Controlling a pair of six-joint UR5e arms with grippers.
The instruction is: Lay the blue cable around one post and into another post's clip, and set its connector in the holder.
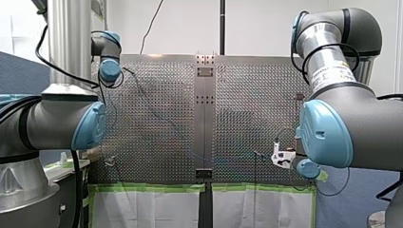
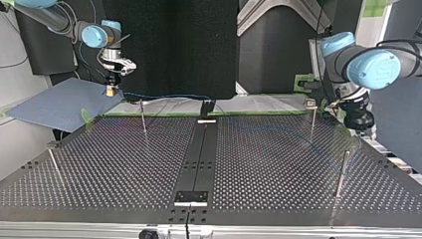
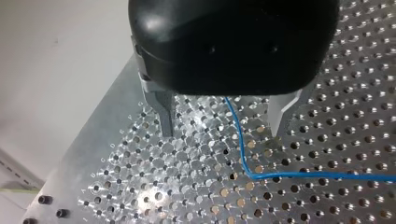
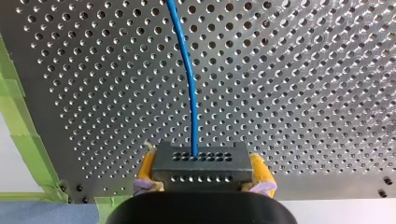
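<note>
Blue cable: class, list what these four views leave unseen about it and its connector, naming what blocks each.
Left wrist view: the blue cable rises between my left gripper's open fingers, then disappears behind its black body.
Right wrist view: the connector's near end is hidden by my right gripper's body.
Top view: across the perforated table the cable is too thin to trace.

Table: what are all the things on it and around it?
table: one, silver, full of holes, under everything
posts: four, thin metal, standing on the table
blue cable: one, blue, running across the table
connector: one, dark grey, on the cable's end
green tape: strips, green, along the table's edge
my left tool: one, black with metal fingers, open astride the cable
my right tool: one, yellow pads, shut on the connector
</note>
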